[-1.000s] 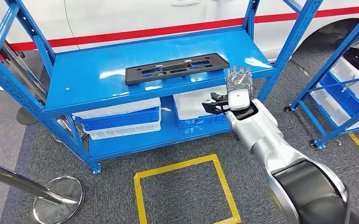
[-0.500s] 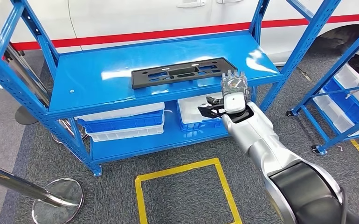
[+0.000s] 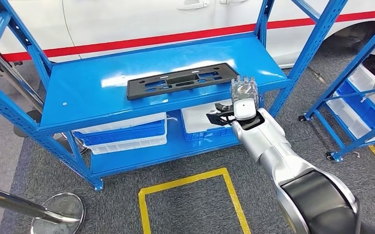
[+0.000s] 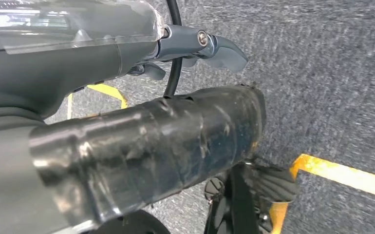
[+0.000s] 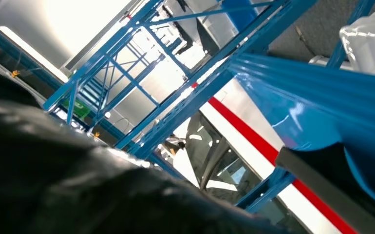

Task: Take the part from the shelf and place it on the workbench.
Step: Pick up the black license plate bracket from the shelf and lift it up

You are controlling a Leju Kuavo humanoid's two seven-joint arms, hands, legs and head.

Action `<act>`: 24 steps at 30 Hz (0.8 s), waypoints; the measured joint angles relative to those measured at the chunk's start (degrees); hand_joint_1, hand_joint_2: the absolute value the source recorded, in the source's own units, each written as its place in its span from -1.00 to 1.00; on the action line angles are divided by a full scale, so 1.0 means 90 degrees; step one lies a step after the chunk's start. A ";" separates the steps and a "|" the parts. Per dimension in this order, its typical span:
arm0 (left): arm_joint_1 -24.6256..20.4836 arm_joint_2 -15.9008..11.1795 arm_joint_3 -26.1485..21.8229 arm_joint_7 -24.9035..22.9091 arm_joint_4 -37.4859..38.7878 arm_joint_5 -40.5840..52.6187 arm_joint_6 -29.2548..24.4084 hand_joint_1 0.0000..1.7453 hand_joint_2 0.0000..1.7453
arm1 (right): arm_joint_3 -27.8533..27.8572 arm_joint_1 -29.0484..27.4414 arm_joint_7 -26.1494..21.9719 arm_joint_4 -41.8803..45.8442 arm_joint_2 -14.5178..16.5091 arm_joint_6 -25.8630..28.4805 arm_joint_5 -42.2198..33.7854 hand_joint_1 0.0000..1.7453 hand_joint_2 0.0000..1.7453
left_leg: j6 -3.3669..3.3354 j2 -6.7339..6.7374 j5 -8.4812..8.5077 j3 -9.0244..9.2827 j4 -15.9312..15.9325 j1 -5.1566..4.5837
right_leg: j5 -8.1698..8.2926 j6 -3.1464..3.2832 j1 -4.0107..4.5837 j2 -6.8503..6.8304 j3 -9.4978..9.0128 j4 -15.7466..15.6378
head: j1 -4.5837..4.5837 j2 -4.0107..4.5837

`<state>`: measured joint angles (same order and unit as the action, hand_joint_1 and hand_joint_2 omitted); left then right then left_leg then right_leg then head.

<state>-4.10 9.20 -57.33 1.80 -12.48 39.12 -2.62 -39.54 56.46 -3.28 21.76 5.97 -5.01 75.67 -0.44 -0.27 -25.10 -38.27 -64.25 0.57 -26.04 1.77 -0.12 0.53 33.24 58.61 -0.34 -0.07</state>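
Observation:
A long black plastic part (image 3: 183,81) with several cut-outs lies flat on the top board of the blue shelf (image 3: 93,97). My right hand (image 3: 244,96) is raised at the shelf's front edge, just below and right of the part's right end. Its fingers (image 3: 244,84) point up and the thumb (image 3: 218,117) sticks out sideways; it holds nothing. In the right wrist view the shelf board (image 5: 322,92) and the part's dark end (image 5: 331,168) are close ahead. My left hand (image 4: 141,141) hangs over the grey floor, its fingers straight and holding nothing.
White bins in blue crates (image 3: 127,129) fill the lower shelf level. A second blue rack (image 3: 365,97) stands to the right, and a white car with a red stripe (image 3: 151,19) is behind. A yellow floor square (image 3: 190,200) and a stanchion base (image 3: 59,212) lie near me.
The whole picture has shifted a little, so the camera moved. My right hand has crept slightly closer to the part's right end, still holding nothing.

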 joint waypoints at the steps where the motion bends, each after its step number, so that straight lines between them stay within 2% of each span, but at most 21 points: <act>1: -0.0001 -0.0002 -0.0003 0.0004 0.0000 0.0005 0.0004 -1.00 -1.00 | 0.0000 0.0007 -0.0001 -0.0001 0.0002 -0.0003 0.0000 -1.00 -1.00 | -0.0021 -0.0002 0.0136 0.0153 0.0353 -0.0011 | -0.0035 -0.0024 0.0008 0.0003 -0.0011 0.0022 | -0.0001 -0.0001; 2: -0.0006 -0.0004 -0.0006 0.0007 0.0000 0.0009 0.0006 -1.00 -1.00 | 0.0000 0.0011 -0.0005 -0.0001 0.0005 -0.0006 0.0000 -1.00 -1.00 | -0.0039 -0.0005 0.0176 0.0235 0.0548 -0.0022 | -0.0055 -0.0052 0.0015 0.0004 -0.0008 0.0033 | -0.0002 -0.0001; 5: -0.0017 0.0000 -0.0013 0.0014 0.0000 0.0010 0.0010 -1.00 -1.00 | 0.0000 0.0013 -0.0020 0.0000 0.0014 -0.0011 0.0000 -1.00 -1.00 | -0.0091 -0.0007 0.0140 0.0288 0.0646 -0.0025 | -0.0077 -0.0130 0.0013 0.0010 0.0001 0.0017 | -0.0001 -0.0001; 7: -0.0009 0.0005 -0.0016 0.0015 0.0000 0.0010 0.0011 -1.00 -1.00 | 0.0000 0.0029 -0.0022 0.0001 0.0019 -0.0009 0.0000 -1.00 -1.00 | -0.0152 0.0003 0.0136 0.0370 0.0713 0.0005 | -0.0226 -0.0188 0.0008 0.0003 0.0082 0.0255 | -0.0005 0.0000; 8: -0.0005 0.0007 -0.0019 0.0015 0.0000 0.0010 0.0012 -1.00 -1.00 | 0.0000 0.0040 -0.0022 0.0001 0.0020 -0.0008 0.0000 -1.00 -1.00 | -0.0184 0.0008 0.0129 0.0410 0.0741 0.0019 | -0.0376 -0.0218 -0.0001 -0.0004 0.0227 0.0566 | -0.0007 0.0000; 10: -0.0012 0.0004 -0.0024 0.0019 0.0000 0.0010 0.0012 -1.00 -1.00 | 0.0000 0.0039 -0.0022 -0.0004 0.0019 -0.0010 0.0000 -1.00 -1.00 | -0.0224 0.0010 0.0098 0.0436 0.0741 0.0015 | -0.0703 -0.0260 -0.0027 -0.0017 0.0720 0.1454 | -0.0009 0.0001; 11: -0.0016 0.0003 -0.0026 0.0021 0.0000 0.0011 0.0013 -1.00 -1.00 | 0.0000 0.0023 -0.0022 -0.0009 0.0019 -0.0011 0.0000 -1.00 -1.00 | -0.0231 0.0008 0.0080 0.0445 0.0735 0.0014 | -0.0763 -0.0273 -0.0040 -0.0020 0.0942 0.1782 | -0.0009 0.0001; 12: -0.0020 0.0002 -0.0027 0.0023 0.0000 0.0012 0.0016 -1.00 -1.00 | 0.0000 0.0008 -0.0022 -0.0016 0.0019 -0.0012 0.0000 -1.00 -1.00 | -0.0232 0.0005 0.0061 0.0457 0.0729 0.0014 | -0.0735 -0.0280 -0.0051 -0.0022 0.1089 0.1949 | -0.0009 0.0001; 13: -0.0018 0.0003 -0.0029 0.0025 0.0000 0.0017 0.0020 -1.00 -1.00 | 0.0000 0.0001 -0.0022 -0.0023 0.0018 -0.0012 0.0000 -1.00 -1.00 | -0.0226 0.0000 0.0034 0.0477 0.0715 0.0013 | -0.0568 -0.0278 -0.0060 -0.0023 0.1102 0.1847 | -0.0008 0.0001; 14: -0.0011 0.0004 -0.0030 0.0029 0.0000 0.0027 0.0029 -1.00 -1.00 | 0.0000 0.0004 -0.0022 -0.0029 0.0018 -0.0011 0.0000 -1.00 -1.00 | -0.0214 -0.0004 -0.0001 0.0507 0.0698 0.0013 | -0.0295 -0.0267 -0.0066 -0.0024 0.0984 0.1492 | -0.0008 0.0001; 16: 0.0002 0.0011 -0.0032 0.0039 0.0000 0.0046 0.0044 -1.00 -1.00 | 0.0000 0.0023 -0.0023 -0.0035 0.0013 -0.0010 0.0000 -1.00 -1.00 | -0.0175 -0.0005 -0.0076 0.0559 0.0669 0.0006 | 0.0177 -0.0228 -0.0052 -0.0030 0.0617 0.0590 | -0.0009 0.0001; 17: -0.0002 0.0014 -0.0033 0.0045 0.0000 0.0052 0.0049 -1.00 -1.00 | 0.0000 0.0037 -0.0024 -0.0036 0.0012 -0.0010 0.0000 -1.00 -1.00 | -0.0149 -0.0006 -0.0101 0.0566 0.0659 -0.0002 | 0.0283 -0.0208 -0.0035 -0.0030 0.0474 0.0266 | -0.0012 0.0001; 19: -0.0021 0.0017 -0.0039 0.0055 0.0000 0.0061 0.0051 -1.00 -1.00 | 0.0000 0.0055 -0.0029 -0.0041 0.0009 -0.0010 0.0000 -1.00 -1.00 | -0.0089 -0.0007 -0.0111 0.0558 0.0673 -0.0014 | 0.0258 -0.0176 0.0001 -0.0024 0.0389 0.0088 | -0.0016 0.0001; 22: -0.0028 0.0015 -0.0055 0.0058 0.0000 0.0103 0.0049 -1.00 -1.00 | 0.0000 0.0051 -0.0033 -0.0046 0.0009 -0.0011 0.0000 -1.00 -1.00 | 0.0004 -0.0001 -0.0191 0.0565 0.0621 -0.0013 | 0.0249 -0.0098 -0.0036 -0.0015 0.0301 -0.0013 | -0.0018 0.0001; 24: -0.0022 0.0012 -0.0073 0.0049 0.0000 0.0129 0.0046 -1.00 -1.00 | 0.0000 0.0048 -0.0045 -0.0045 0.0020 -0.0014 0.0001 -1.00 -1.00 | 0.0041 0.0002 -0.0450 0.0336 0.0109 -0.0002 | 0.0231 -0.0026 -0.0057 -0.0013 0.0217 -0.0065 | -0.0016 0.0001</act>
<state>-4.29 9.31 -57.99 2.25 -12.48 40.28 -2.21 -39.54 56.89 -3.68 21.35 6.15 -5.13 75.68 -0.07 -0.24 -29.15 -35.25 -63.26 0.55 -23.96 1.54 -0.63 0.41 35.20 58.02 -0.48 -0.07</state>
